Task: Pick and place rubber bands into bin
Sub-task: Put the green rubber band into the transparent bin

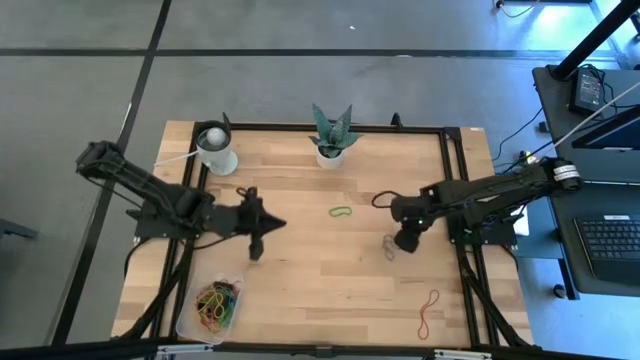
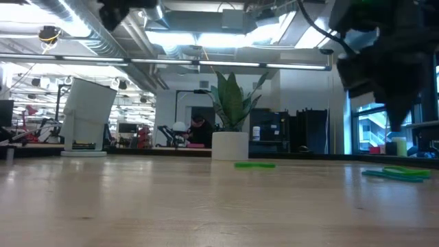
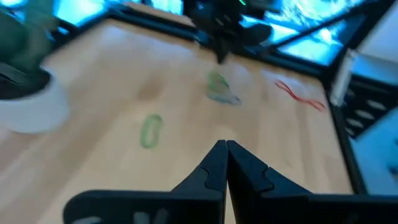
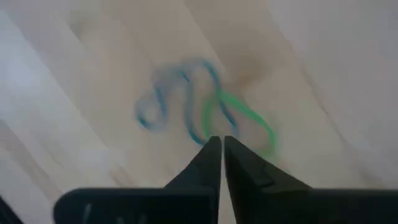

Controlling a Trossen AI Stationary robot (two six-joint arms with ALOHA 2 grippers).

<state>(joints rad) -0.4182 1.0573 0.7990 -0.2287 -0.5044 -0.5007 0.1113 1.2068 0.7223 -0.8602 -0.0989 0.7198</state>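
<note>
Bands fill the clear bin (image 1: 208, 309) at the lower left of the high view; the left gripper (image 1: 254, 240) hangs over the open table to the upper right of it, a green band (image 1: 341, 211) lies mid-frame, a red band (image 1: 429, 311) lower right.

Left wrist view: fingers (image 3: 214, 165) pressed together, empty.

Right wrist view: right gripper (image 4: 222, 144) nearly closed over blue and green bands (image 4: 205, 106) on the tabletop (image 4: 323, 68); whether it grips them, I cannot tell.
</note>
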